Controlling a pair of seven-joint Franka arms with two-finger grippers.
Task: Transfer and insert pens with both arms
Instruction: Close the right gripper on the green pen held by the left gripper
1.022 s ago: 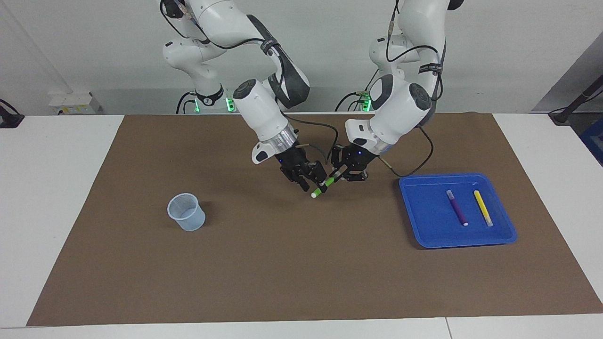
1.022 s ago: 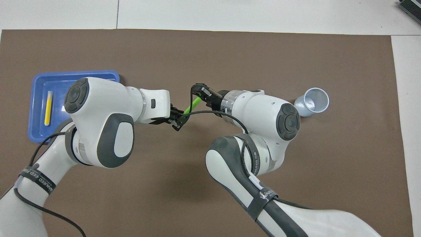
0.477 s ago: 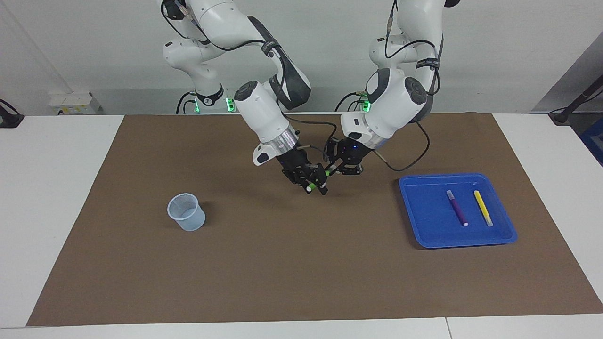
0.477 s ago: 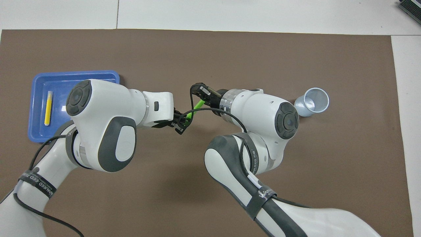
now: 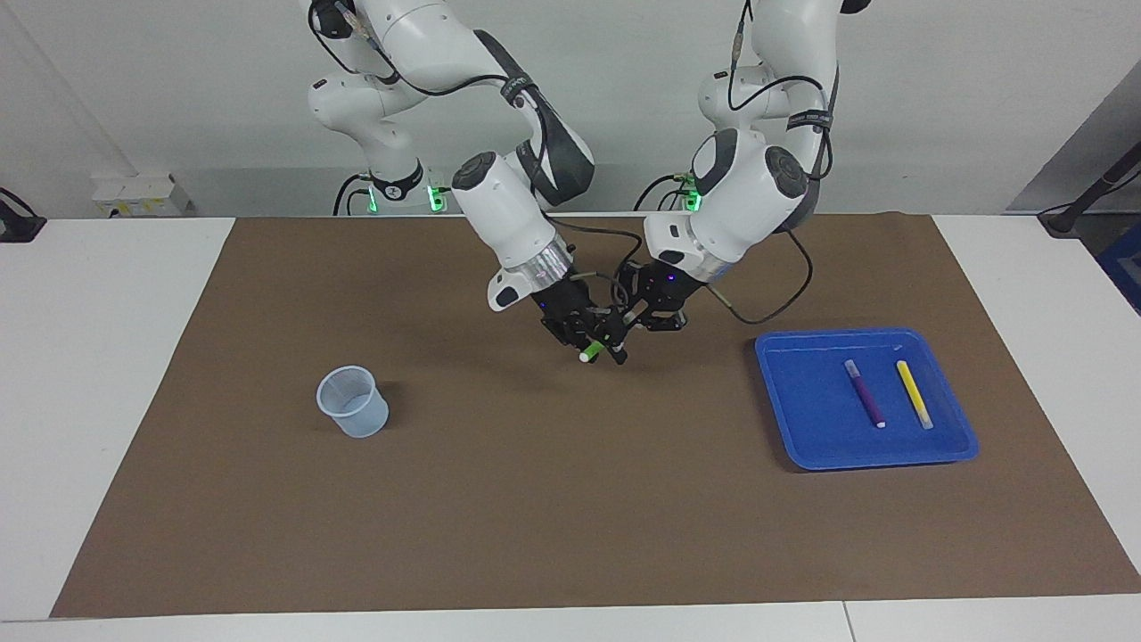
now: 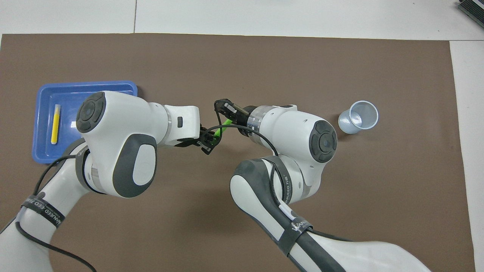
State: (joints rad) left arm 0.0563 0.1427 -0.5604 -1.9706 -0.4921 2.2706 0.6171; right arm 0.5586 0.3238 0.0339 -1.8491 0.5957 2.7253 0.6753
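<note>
The lime green pen hangs tilted in the air over the middle of the brown mat, white tip down. My left gripper is shut on its upper end. My right gripper has come in around the lower part, with one finger on each side of the pen and a gap showing between them. The white tip pokes out below it. The purple pen and the yellow pen lie side by side in the blue tray.
A clear plastic cup stands upright on the mat toward the right arm's end of the table. The tray sits toward the left arm's end. White tabletop borders the mat on all sides but the robots'.
Both grippers shifted a little, the left one with the green pen. The right gripper moved in over the pen's lower part and its fingers narrowed. The left grip is unchanged.
</note>
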